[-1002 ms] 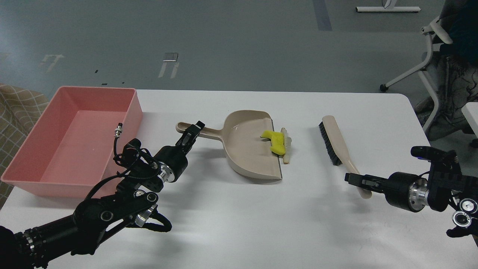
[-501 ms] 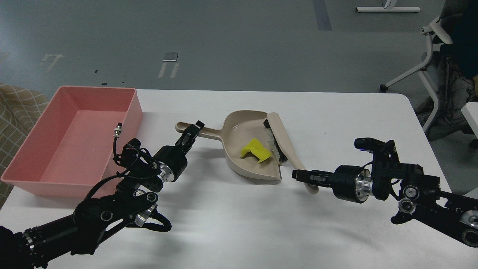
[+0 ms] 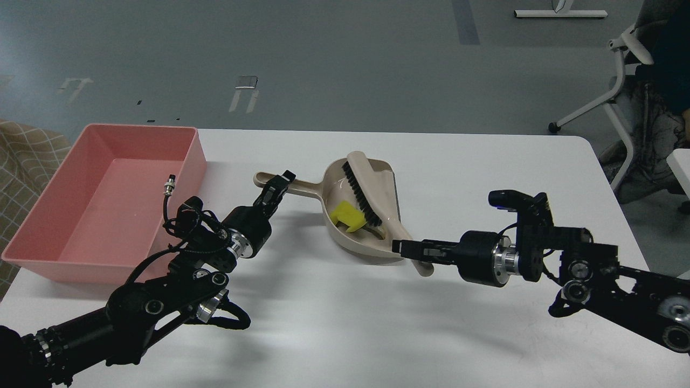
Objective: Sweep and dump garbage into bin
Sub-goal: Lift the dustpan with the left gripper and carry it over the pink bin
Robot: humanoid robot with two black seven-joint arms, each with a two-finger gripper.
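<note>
Head view shows the brush (image 3: 366,194) now lying well inside the beige dustpan (image 3: 362,215), its black bristles pressed against the yellow scrap (image 3: 345,214); half a second ago the brush head stood at the pan's open lip, and a second ago it lay on the white table (image 3: 334,323) well to the right with the garbage straddling the lip. The scrap has been pushed toward the pan's back wall, so the sweeping part of the task looks essentially finished, and what remains is lifting the pan and tipping it into the pink bin (image 3: 102,199), which sits empty of garbage at the table's left end. The right gripper (image 3: 412,250) is closed partway along the brush handle, having travelled leftward with it. The left gripper (image 3: 276,186) sits at the dustpan's handle in the same place as before; its fingers appear closed around the handle, steadying the pan, though they are dark and small, so the grip is a judgement. The thin beige stick is hard to make out: a pale sliver shows just below the scrap under the bristles, but it blends with the pan's colour and the brush covers most of that area, so whether it is fully inside cannot be told.
</note>
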